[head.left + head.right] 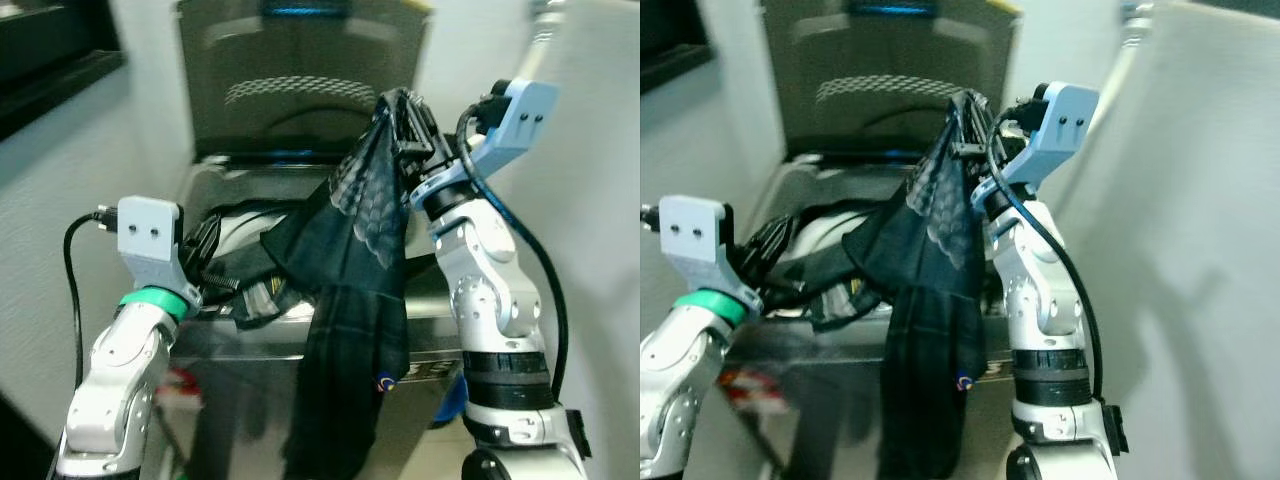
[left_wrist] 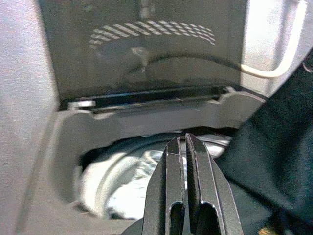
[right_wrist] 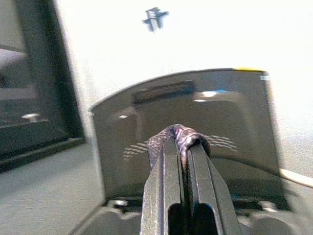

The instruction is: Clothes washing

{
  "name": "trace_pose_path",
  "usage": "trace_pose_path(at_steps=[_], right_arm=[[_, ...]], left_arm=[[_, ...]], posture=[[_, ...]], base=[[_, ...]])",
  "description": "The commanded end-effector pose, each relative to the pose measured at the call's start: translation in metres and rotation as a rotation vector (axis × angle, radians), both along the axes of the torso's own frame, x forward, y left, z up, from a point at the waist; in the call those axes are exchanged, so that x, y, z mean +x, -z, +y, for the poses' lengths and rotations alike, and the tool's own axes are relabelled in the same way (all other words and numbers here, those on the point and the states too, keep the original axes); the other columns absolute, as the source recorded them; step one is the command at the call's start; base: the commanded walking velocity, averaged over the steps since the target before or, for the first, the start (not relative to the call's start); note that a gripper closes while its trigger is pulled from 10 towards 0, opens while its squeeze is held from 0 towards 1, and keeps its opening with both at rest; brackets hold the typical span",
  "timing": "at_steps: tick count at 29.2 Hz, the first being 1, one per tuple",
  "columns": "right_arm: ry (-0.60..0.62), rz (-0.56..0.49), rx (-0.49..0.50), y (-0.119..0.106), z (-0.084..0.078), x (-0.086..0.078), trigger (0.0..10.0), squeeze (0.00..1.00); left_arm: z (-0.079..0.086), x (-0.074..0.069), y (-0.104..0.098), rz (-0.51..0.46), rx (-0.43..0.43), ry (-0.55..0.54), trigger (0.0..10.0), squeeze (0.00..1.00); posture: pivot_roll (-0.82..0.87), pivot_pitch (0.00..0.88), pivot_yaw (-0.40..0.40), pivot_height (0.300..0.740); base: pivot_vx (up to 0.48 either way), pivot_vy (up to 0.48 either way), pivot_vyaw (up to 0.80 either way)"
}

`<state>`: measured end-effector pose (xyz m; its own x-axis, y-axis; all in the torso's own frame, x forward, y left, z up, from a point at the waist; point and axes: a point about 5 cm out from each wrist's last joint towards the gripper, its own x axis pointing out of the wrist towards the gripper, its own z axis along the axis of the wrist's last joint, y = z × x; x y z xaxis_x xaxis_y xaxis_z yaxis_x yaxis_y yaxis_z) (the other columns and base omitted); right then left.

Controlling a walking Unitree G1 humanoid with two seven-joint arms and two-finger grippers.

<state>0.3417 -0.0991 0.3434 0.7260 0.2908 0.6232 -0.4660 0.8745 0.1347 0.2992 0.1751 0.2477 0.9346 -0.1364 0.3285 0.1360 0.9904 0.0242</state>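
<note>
We stand in front of the top-loading washing machine, whose dark lid is raised upright behind the opening. Our right tool is lifted high above the front right part of the machine, with its two black fingers closed tight on a fold of the dark garment; the cloth bulges out over the fingertips. From this hold the garment hangs down long. One part is spread over the front rim of the machine, and the lower end hangs outside along the front panel, not in the drum. Our left tool is low at the front left edge of the opening, with its fingers pressed together and nothing between them.

We judge that the step in hand is to bring the garment fully into the drum. To do it well, the right tool should go farther toward the lid, so that the hanging end comes up over the front rim before we let go. If we release too early, the weight outside could pull the cloth to the floor. The left tool can push the loose part in
</note>
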Motion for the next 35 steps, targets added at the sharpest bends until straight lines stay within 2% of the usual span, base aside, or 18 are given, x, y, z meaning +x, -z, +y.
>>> trace_pose_path(at_steps=[1,8,12,25,33,35], right_arm=[[-0.008,-0.004,-0.021,0.001,0.004,-0.001,10.0,0.00],[0.019,0.030,-0.028,0.005,0.005,0.004,10.0,0.00],[0.022,0.049,-0.052,0.009,0.006,0.005,10.0,0.00],[-0.025,0.048,-0.110,0.017,0.018,0.003,10.0,0.00],[-0.053,0.055,-0.137,0.018,0.023,0.003,10.0,0.00],[-0.091,0.068,-0.166,0.022,0.029,0.002,10.0,0.00]], left_arm=[[-0.001,-0.002,0.001,-0.003,-0.005,0.000,10.0,0.00],[0.003,-0.004,-0.003,-0.019,-0.031,-0.020,10.0,0.00],[0.005,-0.005,-0.005,-0.034,-0.039,-0.045,10.0,0.00],[0.003,-0.008,-0.011,-0.079,-0.067,-0.022,10.0,0.00],[0.003,-0.010,-0.012,-0.080,-0.059,-0.025,10.0,0.00],[0.001,-0.011,-0.011,-0.082,-0.055,-0.025,10.0,0.00]], posture=[[0.04,0.000,0.031,0.740],[0.04,0.000,0.024,0.740],[0.04,0.000,0.019,0.740],[0.04,0.000,0.009,0.740],[0.04,0.002,0.004,0.740],[0.04,0.003,0.001,0.740]], base=[[0.000,0.000,-0.80],[0.000,0.000,-0.80],[0.000,0.000,0.00],[0.000,0.465,0.00],[0.000,0.000,0.00],[0.000,0.000,0.00]])
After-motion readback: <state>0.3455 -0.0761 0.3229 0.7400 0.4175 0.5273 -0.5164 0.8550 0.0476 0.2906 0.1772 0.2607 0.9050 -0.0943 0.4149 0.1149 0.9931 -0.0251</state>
